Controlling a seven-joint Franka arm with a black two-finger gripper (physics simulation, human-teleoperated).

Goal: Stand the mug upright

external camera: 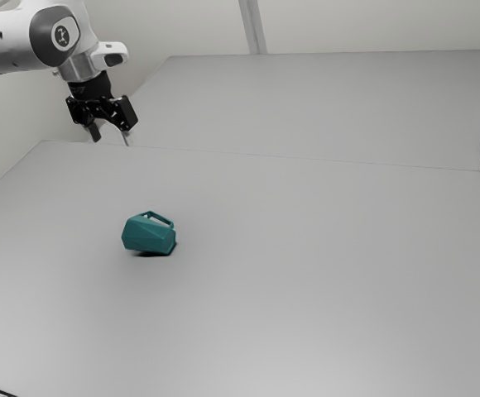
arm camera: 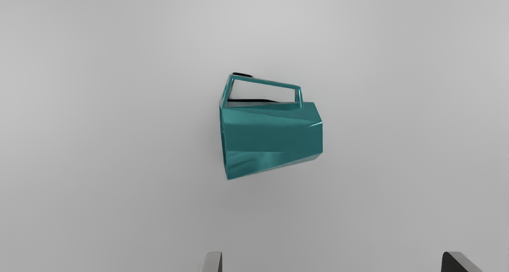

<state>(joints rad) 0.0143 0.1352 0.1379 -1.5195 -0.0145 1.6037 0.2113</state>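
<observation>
On the desk (external camera: 306, 298), teal mug (external camera: 149, 236) lying on its side, not upright. Handle (arm camera: 264, 81) sticking out from the body, on the side away from the fingertips in the wrist view. Pincer (external camera: 112, 138) hanging in the air, well apart from the mug and touching nothing; its fingers (arm camera: 212, 263) standing wide apart. Mug's open mouth lining up roughly with one finger, its base pointing toward the middle of the gap. Arm (external camera: 25, 41) reaching in from the exterior view's upper left.

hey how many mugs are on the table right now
1: a teal mug, lying on its side on the gray table, apart from the open gripper.
</observation>
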